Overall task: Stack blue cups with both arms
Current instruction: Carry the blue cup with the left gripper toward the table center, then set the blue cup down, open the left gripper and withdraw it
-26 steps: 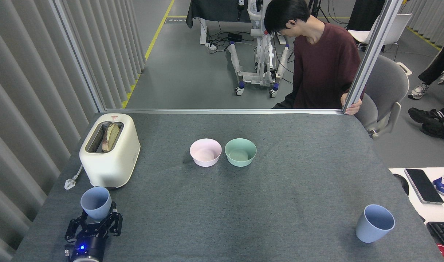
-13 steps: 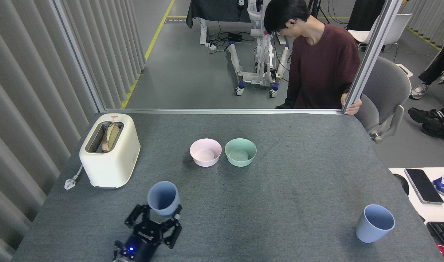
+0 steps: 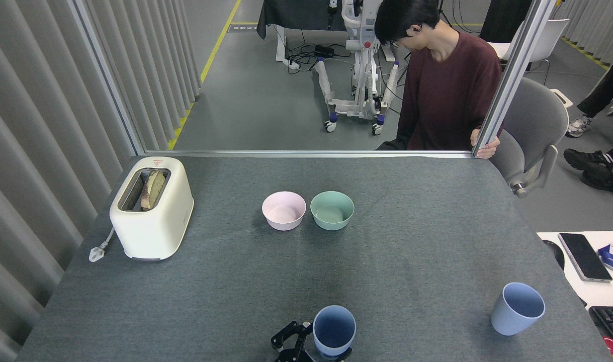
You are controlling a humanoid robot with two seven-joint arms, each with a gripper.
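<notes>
Left tool at the near edge of the bench, about the middle of that edge, mostly cut off by the bottom of the view; black claw links showing to the left of a blue cup and a dark bit at its lower right; opening to release that cup low on its wall, fingers still on both sides, though the contact itself out of sight. Cup upright, mouth open to the camera, empty inside. Right tool not in view at all.

Second blue cup standing free near the near right corner of the bench, well apart from the first one, nothing touching it.

Handling, as a judgement: thin matte plastic, light, stiff enough to keep shape under a modest squeeze yet likely to flex or pop loose under a hard one; matte skin probably giving fair grip; tapered wall tending to slide upward out of closing fingers, so best taken around the middle or upper wall, across the widest part, not near the narrow base. Little risk of breakage; more risk of tipping, being tall and narrow. For nesting, base of one to be lined up over the mouth of the other and lowered straight.

Further out: pink bowl and mint-green bowl side by side near the bench centre; toaster with bread toward the far left corner; person seated beyond the far edge.
</notes>
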